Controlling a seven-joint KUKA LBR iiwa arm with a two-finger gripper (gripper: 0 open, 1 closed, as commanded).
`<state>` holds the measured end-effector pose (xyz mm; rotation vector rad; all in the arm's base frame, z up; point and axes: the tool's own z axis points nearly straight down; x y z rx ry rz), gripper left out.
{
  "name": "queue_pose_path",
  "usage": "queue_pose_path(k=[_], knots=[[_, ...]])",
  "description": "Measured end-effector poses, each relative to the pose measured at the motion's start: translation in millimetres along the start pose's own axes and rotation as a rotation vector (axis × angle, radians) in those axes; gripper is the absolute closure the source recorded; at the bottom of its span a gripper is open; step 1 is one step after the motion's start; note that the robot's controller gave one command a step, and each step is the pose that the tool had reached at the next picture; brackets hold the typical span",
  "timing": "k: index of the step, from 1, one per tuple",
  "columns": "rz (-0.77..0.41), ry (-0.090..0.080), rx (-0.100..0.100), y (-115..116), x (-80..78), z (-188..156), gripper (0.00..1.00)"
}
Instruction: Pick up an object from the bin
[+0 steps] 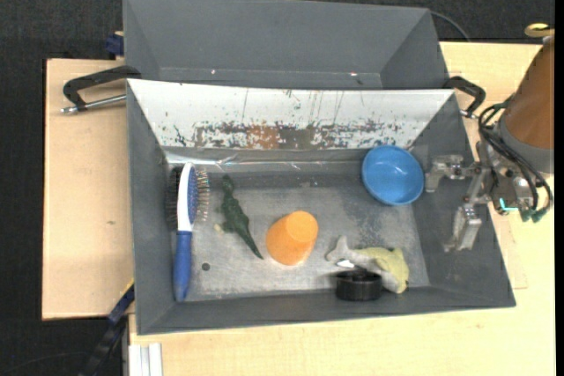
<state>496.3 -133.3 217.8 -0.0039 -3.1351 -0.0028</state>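
Over the bin's (pixel 145 216) sloping right wall, my gripper (pixel 464 224) hangs just right of a blue bowl (pixel 393 175); whether my jaws are spread or pressed together I cannot tell. The bowl sits at the floor's back right corner, mouth up, round with no long axis. Open floor lies in front of it. An orange cup (pixel 293 238) lies mid-floor on its side, with a green lizard (pixel 236 216) beside it. A brush (pixel 183 229) runs front to back along the left wall. A pale fish (pixel 374 261) and black cap (pixel 358 285) touch at the front edge.
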Motion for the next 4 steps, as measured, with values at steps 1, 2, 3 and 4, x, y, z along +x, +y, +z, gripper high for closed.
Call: queue_pose_path(k=[1, 2, 3, 4], knots=[[0.015, -0.008, -0.002, 41, -70.5, 84, 0.00], [0.063, -0.011, 0.001, 6, -97.8, 145, 0.00], [0.061, -0.007, 0.002, 8, -97.0, 142, 1.00], [0.077, -0.021, 0.002, 22, -78.2, 4, 1.00]])
